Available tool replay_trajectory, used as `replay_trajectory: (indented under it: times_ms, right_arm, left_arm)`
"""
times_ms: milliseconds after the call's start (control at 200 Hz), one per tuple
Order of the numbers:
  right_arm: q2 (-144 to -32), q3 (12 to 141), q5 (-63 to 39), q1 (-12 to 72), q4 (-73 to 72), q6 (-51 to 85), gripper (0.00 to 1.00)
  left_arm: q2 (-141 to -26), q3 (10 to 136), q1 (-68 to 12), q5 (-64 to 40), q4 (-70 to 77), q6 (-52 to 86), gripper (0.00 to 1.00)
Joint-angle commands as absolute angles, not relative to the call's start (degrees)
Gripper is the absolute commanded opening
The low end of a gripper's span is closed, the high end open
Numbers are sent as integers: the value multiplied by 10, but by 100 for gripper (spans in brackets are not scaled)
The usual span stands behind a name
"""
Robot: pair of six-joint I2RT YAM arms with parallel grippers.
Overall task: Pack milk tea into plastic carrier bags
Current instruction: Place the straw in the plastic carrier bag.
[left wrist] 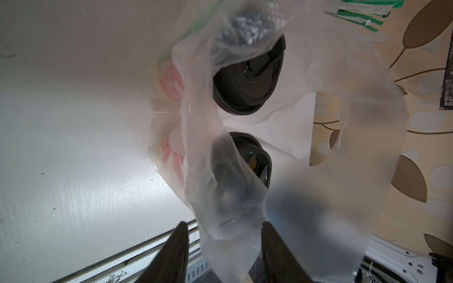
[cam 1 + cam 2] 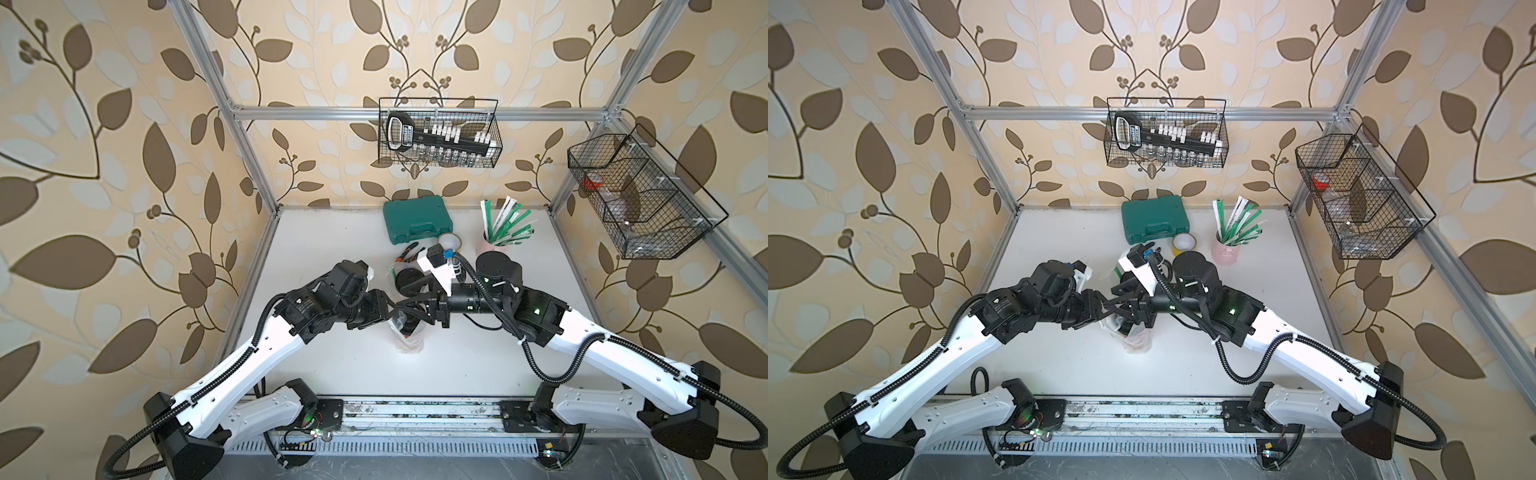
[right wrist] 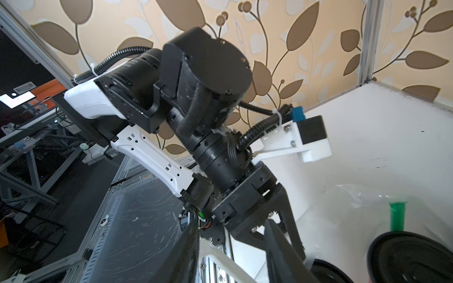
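Note:
Two milk tea cups stand mid-table inside the clear plastic carrier bag (image 2: 405, 347). In the left wrist view their black lids (image 1: 247, 80) (image 1: 255, 159) show through the bag's mouth, with red cup walls behind the film. In a top view one lid (image 2: 409, 280) shows behind the arms. The other cup (image 2: 411, 340) is mostly hidden under both grippers. My left gripper (image 1: 224, 224) (image 2: 397, 309) has its jaws apart, with a bag handle strip running between them. My right gripper (image 3: 232, 223) (image 2: 415, 307) faces it, jaws apart, and a white handle strip crosses the gap.
At the back stand a green tool case (image 2: 417, 222), a yellow tape roll (image 2: 450, 241) and a pink cup of straws (image 2: 496, 241). Pliers (image 2: 409, 251) lie behind the cups. Wire baskets hang on the back wall (image 2: 440, 133) and right wall (image 2: 636, 199).

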State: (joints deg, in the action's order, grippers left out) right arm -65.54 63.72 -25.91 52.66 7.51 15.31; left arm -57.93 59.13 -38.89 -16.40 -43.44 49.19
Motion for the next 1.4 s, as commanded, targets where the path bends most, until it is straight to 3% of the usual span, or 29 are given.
replay_trajectory:
  times_ms: [0,175,495,825,1394]
  right_arm:
    - [-623,621,-262,534,77,126,49]
    - [-610,590,-231,584,78,90,57]
    - [-681,637,-130,641,105,73,56]
    - [-682,630,-78,642,99,89,17]
    - [-617,491,-50,642,-29,131,7]
  left_arm:
    - [-576,605,-383,-153,-433,483,49]
    - [-572,608,-383,-148,-432,484,49]
    - [-576,599,-382,-154,-426,486,49]
    - [-573,600,-381,-153,-428,483,49]
    - [-575,599,-382,-153,-424,485,45]
